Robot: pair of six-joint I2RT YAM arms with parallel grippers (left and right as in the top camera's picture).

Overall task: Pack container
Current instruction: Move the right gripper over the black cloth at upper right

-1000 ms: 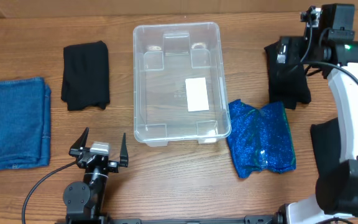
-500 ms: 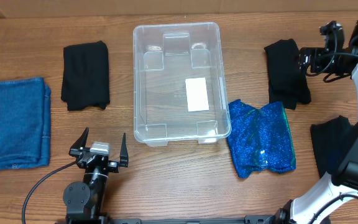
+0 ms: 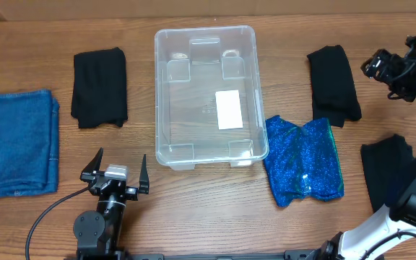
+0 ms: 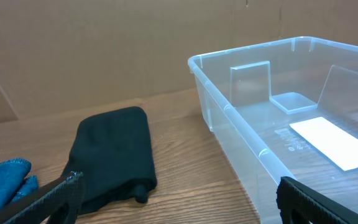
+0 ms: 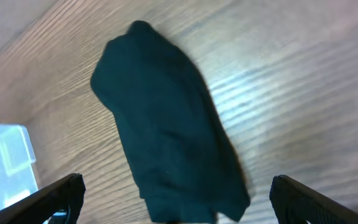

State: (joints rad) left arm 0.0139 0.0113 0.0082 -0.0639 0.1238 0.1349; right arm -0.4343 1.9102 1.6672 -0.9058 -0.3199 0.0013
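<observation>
step: first pick, clear plastic rectangular container (image 3: 193, 108) empty | left hand (image 3: 120, 159), right hand (image 5: 176, 186) both apart | next: we grasp folded black cloth (image 3: 333, 83)

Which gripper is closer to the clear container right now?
Left. The left gripper sits just off the container's front left corner; the right gripper is out past the black cloth.

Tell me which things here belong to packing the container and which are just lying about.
For the job: clear plastic rectangular container; probably to pack: folded blue denim cloth, left black folded cloth, right black folded cloth, sparkly blue cloth, black cloth at right edge.
Just lying about: thin black cable by the left arm's base; brown cardboard backdrop.
</observation>
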